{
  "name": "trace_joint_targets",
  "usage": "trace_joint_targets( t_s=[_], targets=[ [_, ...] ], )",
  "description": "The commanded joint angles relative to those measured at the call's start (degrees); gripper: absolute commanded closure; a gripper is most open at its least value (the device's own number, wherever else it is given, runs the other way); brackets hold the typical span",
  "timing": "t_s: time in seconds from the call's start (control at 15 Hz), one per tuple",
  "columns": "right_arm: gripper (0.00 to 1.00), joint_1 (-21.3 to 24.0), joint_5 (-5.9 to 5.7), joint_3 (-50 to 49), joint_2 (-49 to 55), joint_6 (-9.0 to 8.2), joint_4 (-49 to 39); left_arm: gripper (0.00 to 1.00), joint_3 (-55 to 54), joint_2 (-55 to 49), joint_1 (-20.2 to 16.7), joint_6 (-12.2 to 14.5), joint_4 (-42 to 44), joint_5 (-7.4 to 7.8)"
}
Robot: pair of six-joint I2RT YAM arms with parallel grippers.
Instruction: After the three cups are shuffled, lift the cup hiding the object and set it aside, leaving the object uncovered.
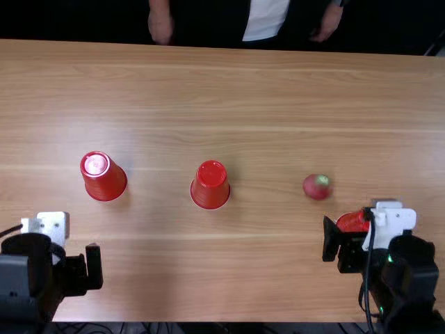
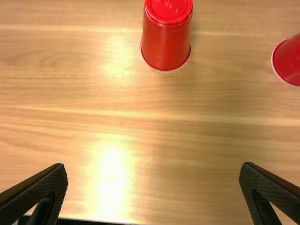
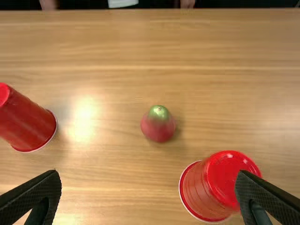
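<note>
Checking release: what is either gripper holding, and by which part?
Nothing. The left gripper and right gripper are open; the red cup stands beside one right finger, ungripped.

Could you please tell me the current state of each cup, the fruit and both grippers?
Toy fruit: uncovered, upright.
Left cup: inverted, standing on its rim.
Middle cup: inverted, standing on its rim.
Third cup: inverted on its rim, not gripped.
Left gripper: open.
Right gripper: open.
</note>
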State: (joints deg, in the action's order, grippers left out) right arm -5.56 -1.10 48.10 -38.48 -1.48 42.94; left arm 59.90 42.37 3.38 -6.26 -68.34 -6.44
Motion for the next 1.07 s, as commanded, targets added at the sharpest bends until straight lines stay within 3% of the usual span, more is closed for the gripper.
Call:
trace_joint_targets(
  t_s=[0.0,0.6,0.73,0.87,1.0],
  targets=[
    [0.0,0.8,-0.69,-1.7,4.6,-0.63,1.5,0.0,-2.9,-4.0,0.1,-0.4,1.3,0.0],
    [0.0,4.9,-0.69,-17.4,38.2,-0.42,4.2,0.0,-25.3,-32.2,-0.9,-0.2,12.4,-0.63],
    [0.0,4.9,-0.69,-21.0,38.5,-0.53,3.4,0.0,-30.4,-37.4,-0.9,0.0,14.4,-0.74],
    [0.0,4.9,-0.69,-25.0,38.5,0.0,-1.6,0.0,-37.0,-41.4,-0.9,0.0,18.4,0.11],
    [0.0,4.9,-0.9,-27.1,38.5,0.0,-13.9,0.0,-41.7,-42.4,-0.8,0.0,26.9,0.0]
  ],
)
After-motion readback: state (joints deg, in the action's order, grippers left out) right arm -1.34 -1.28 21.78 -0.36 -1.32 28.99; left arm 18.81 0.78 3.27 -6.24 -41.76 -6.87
